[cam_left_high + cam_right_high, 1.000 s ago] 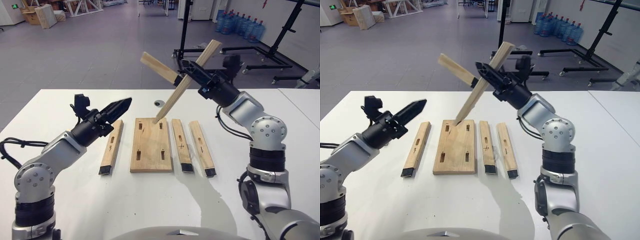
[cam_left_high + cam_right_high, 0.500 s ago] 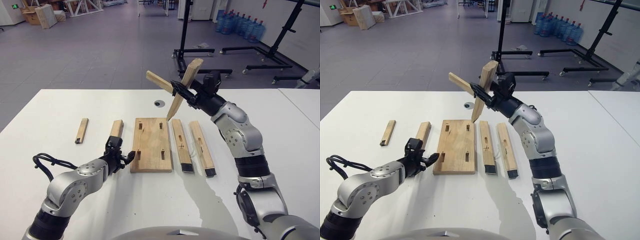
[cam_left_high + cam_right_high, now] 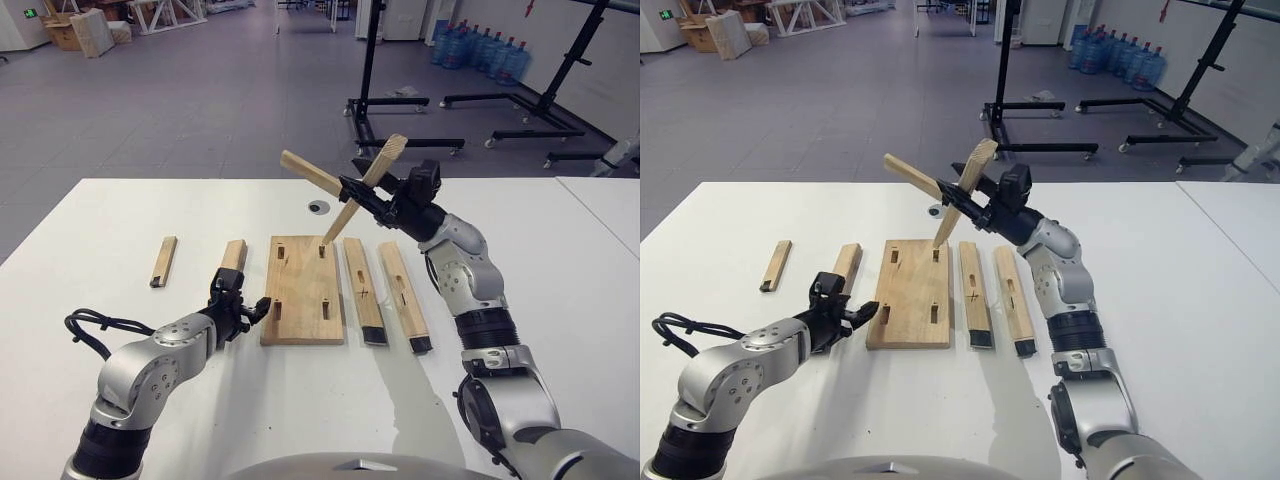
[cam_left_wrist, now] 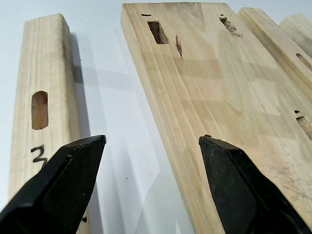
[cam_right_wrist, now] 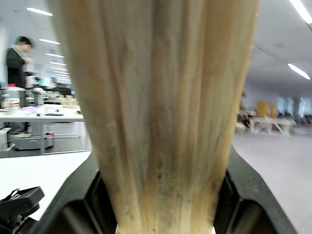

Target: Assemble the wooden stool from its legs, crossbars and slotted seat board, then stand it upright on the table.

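- The left gripper has dropped from its raised position over the table to sit low at the near-left corner of the seat board. Its jaws are spread wide and hold nothing.
- In the left wrist view one finger hangs over the loose left leg and the other over the board's long edge, with bare table between them.
- With that arm lowered, a short crossbar shows on the table, well left of the left leg.
- The right gripper has come down a little, clamped on the held leg, which carries a crossbar through it.
- The held leg's lower tip now hovers close to the board's far right slot. I judge insertion is next, with the left gripper likely there to steady the board.
- The gap between the left leg and the board is narrow, so closing there could nudge either piece.
- Two more legs lie just right of the board, crowding that side.
- There is open table near the robot and out to the right, and all parts lie well in from the edges.
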Robot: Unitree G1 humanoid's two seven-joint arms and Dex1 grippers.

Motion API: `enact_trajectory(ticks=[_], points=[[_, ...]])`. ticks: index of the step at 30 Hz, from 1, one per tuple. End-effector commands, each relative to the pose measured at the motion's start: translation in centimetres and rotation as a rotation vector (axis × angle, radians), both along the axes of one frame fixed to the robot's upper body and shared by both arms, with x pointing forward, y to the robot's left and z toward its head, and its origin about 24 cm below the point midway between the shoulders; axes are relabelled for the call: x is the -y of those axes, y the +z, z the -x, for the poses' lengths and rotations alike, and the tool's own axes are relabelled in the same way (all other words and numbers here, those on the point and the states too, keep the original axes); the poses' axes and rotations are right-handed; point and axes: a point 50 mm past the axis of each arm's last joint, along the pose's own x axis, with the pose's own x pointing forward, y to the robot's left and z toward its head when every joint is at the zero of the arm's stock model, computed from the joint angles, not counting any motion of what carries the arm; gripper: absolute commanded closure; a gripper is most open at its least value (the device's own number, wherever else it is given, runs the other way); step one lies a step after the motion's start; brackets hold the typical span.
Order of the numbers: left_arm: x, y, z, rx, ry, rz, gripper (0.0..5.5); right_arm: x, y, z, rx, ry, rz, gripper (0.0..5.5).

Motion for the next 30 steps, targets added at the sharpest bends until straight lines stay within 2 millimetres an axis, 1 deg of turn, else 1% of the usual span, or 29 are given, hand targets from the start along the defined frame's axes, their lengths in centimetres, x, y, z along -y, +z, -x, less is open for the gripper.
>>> enact_trajectory(ticks=[1,4,7,11,15,24,30], points=[[0.1,0.6,-0.2,0.004,-0.018,0.002,2.0,-0.5,-0.3,-0.3,0.123,0.053,0.088,3.44],[0.5,1.0,-0.2,0.015,-0.033,0.019,2.0,-0.9,-1.2,-0.4,0.17,0.085,0.167,3.44],[0.8,1.4,-0.3,0.023,-0.042,0.035,2.0,-1.1,-1.9,-0.6,0.188,0.12,0.207,3.44],[1.3,1.6,-0.3,0.026,-0.068,0.035,2.0,-1.2,-2.1,-1.2,0.193,0.143,0.215,3.44],[1.4,1.5,-0.1,0.023,-0.08,0.006,2.0,-1.5,-2.2,-1.6,0.19,0.16,0.211,3.44],[1.9,1.3,-0.1,0.025,-0.086,0.007,2.0,-1.4,-3.6,-1.7,0.148,0.202,0.268,3.44],[2.1,1.3,0.0,0.028,-0.089,0.011,2.0,-1.5,-4.2,-1.6,0.122,0.226,0.289,3.44]])
